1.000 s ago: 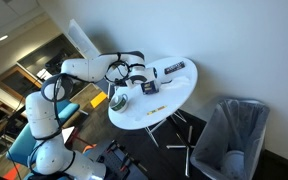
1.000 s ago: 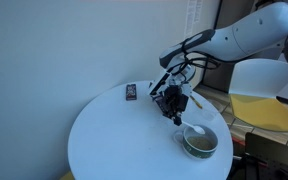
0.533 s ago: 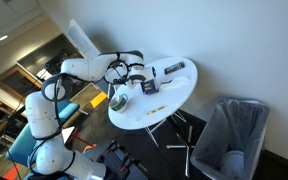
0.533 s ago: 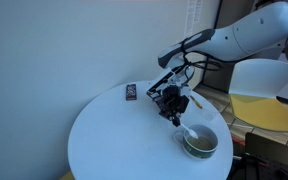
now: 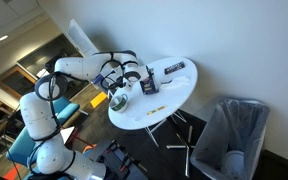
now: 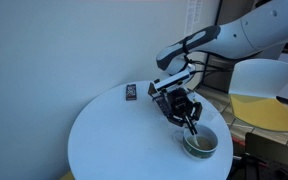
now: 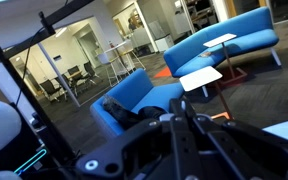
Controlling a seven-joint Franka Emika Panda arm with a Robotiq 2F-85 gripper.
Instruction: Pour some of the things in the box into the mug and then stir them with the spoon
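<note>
Our gripper (image 6: 190,122) has swung a little near the middle of the worktop (image 6: 104,140). It has moved to the right and nearer, and now hangs with its fingertips just over the rim of the green bowl (image 6: 214,150). A second ago it stood further left, already near the bowl, and a pale spoon showed in the bowl. Now the gripper is over that spot and we can still make the spoon out.

We read this as a move with the spoon in the jaws, so the stirring half of the task looks close. Whether anything has been poured we cannot judge from here.

The jaws stand nearly shut. They point sideways as one dark mass, and the wrist view shows only dark metal against a lounge with blue sofas. The spoon is most likely held.

In an exterior view the box (image 5: 150,87) sits near the worktop's middle, free of the gripper, its pale patch showing. The mug (image 5: 141,84) seems to stand just left of it, clearly apart from it. Farther off lies the long flat item with white lettering (image 5: 174,69).
</note>
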